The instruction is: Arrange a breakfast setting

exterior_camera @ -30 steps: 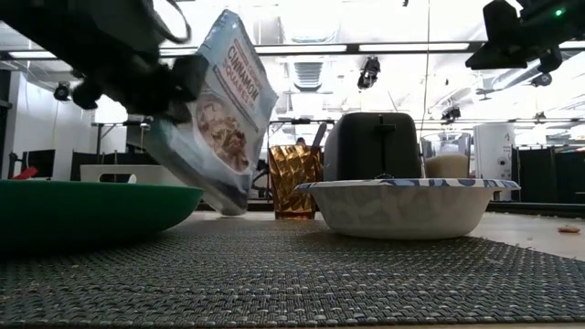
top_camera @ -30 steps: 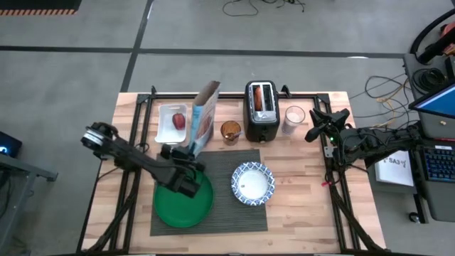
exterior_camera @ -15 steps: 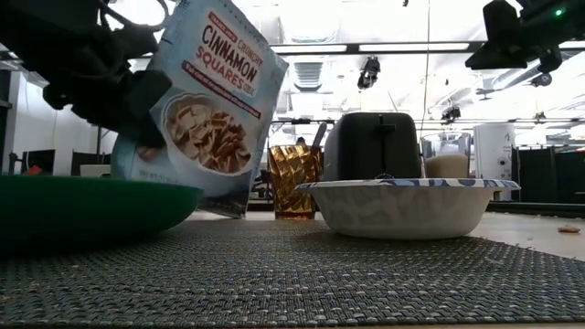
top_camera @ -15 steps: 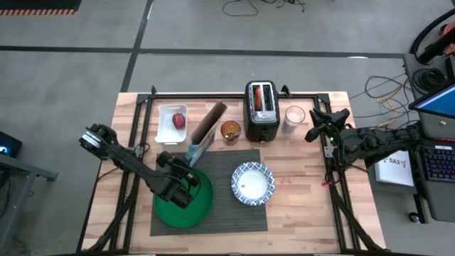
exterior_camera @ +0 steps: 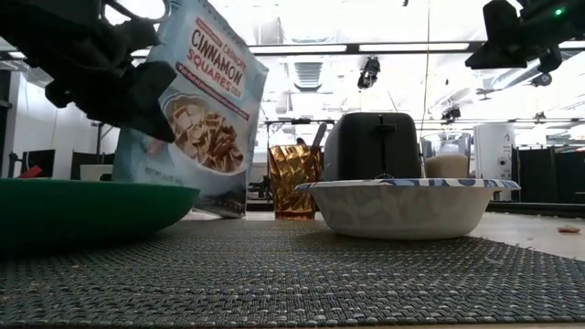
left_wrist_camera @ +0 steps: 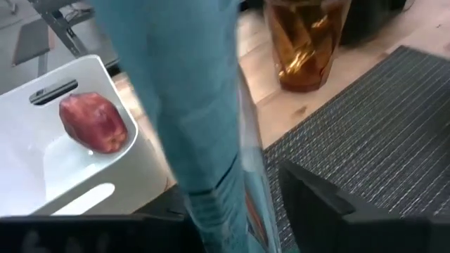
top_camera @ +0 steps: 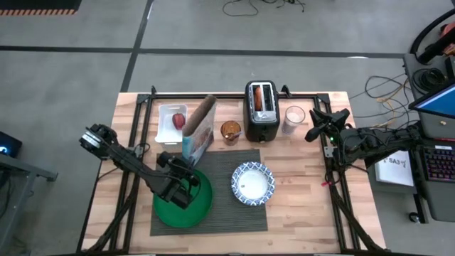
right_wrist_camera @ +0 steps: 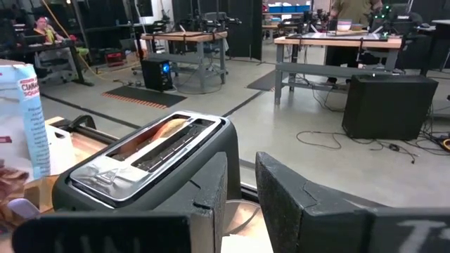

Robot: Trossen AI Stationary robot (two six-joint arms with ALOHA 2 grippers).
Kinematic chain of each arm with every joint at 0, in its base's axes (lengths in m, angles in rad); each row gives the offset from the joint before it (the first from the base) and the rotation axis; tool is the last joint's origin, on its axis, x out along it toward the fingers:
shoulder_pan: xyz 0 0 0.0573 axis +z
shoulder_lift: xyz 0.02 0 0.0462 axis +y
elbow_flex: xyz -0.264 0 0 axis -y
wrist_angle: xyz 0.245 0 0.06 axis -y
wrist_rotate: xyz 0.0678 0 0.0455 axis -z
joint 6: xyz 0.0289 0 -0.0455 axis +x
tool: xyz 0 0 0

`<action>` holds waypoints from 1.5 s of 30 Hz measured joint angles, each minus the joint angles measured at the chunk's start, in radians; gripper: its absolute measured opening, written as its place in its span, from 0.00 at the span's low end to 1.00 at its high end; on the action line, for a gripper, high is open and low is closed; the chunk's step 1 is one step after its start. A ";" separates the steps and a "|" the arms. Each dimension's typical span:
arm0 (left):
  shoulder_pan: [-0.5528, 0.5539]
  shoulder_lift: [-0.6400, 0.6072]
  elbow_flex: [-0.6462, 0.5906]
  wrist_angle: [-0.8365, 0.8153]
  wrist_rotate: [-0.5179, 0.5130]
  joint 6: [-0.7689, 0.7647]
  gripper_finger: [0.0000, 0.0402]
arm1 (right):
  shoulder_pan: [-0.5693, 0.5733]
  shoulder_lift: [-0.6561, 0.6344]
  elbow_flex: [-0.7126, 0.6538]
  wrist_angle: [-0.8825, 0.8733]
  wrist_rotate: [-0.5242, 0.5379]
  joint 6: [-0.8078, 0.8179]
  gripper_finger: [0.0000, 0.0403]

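You're mid-step with the cereal box (top_camera: 198, 129): your left gripper (top_camera: 183, 151) has let go of it, near the placemat's (top_camera: 220, 213) far-left corner. Next, grip it again and carry it over the bowl (top_camera: 252, 183). The right gripper (top_camera: 318, 122) waits by the right edge, fingers slightly apart.

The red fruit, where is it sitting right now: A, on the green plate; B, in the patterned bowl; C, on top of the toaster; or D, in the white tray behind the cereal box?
D: the red fruit lies in the white tray at the back of the table, beside the cereal box; it shows there in the left wrist view too.
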 joint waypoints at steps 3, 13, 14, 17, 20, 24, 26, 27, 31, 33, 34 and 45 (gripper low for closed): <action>0.000 0.000 0.011 -0.006 -0.006 0.019 0.43 | 0.000 0.000 0.000 0.000 0.000 0.000 0.17; 0.023 0.001 0.017 -0.007 -0.080 0.023 0.48 | 0.000 0.000 0.000 0.000 0.000 0.000 0.17; 0.029 0.001 0.017 -0.008 -0.096 0.023 0.47 | 0.000 0.000 0.000 0.000 0.000 0.000 0.17; 0.044 0.001 0.013 -0.007 -0.122 0.023 0.44 | 0.000 0.000 0.000 0.000 0.000 0.000 0.17; 0.056 0.004 0.002 -0.001 -0.129 0.022 0.38 | 0.000 0.000 0.000 0.000 0.000 0.000 0.17; 0.065 0.005 -0.007 0.010 -0.157 0.022 0.29 | 0.000 0.000 0.000 0.000 0.000 0.000 0.17; 0.065 0.005 -0.009 0.012 -0.172 0.022 0.22 | 0.000 0.000 0.000 0.001 0.000 0.000 0.17; 0.065 0.005 -0.009 0.012 -0.177 0.023 0.18 | 0.000 0.000 0.000 0.001 0.000 0.000 0.17; 0.064 0.005 -0.010 0.020 -0.211 0.017 0.02 | 0.000 0.000 0.000 0.001 0.000 0.000 0.17; 0.062 0.005 -0.009 0.020 -0.233 0.015 0.01 | 0.000 0.000 0.000 0.001 0.000 0.000 0.17; 0.060 0.005 -0.005 0.018 -0.248 0.015 0.00 | 0.000 0.000 0.000 0.001 0.000 0.000 0.17; -0.009 -0.054 0.171 -0.194 -0.413 0.068 0.00 | 0.000 0.000 0.000 0.001 0.000 0.000 0.17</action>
